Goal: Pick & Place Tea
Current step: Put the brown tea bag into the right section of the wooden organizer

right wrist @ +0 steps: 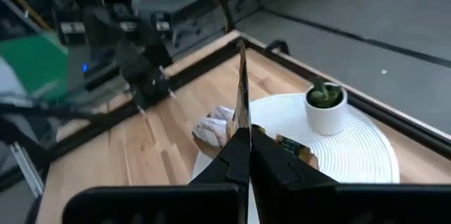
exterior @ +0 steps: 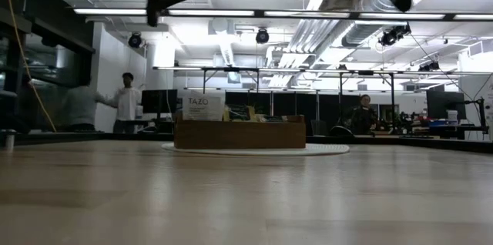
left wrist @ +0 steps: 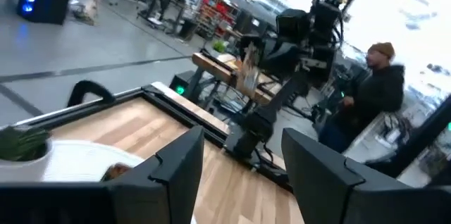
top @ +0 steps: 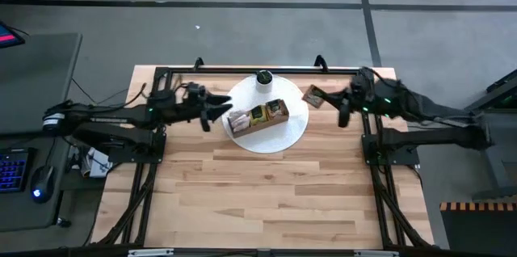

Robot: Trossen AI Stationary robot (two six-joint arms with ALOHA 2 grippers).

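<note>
Sachet (right wrist: 242, 90) edge-on in pinched right claw (right wrist: 248, 155), face hidden.

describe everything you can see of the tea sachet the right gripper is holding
The tea sachet is a thin flat packet, tan-brown as seen from above and seen edge-on from the wrist. It stands up from the shut fingertips of the right gripper, pinched at its lower edge, held in the air beside the white round mat. Nothing else touches it.
</note>
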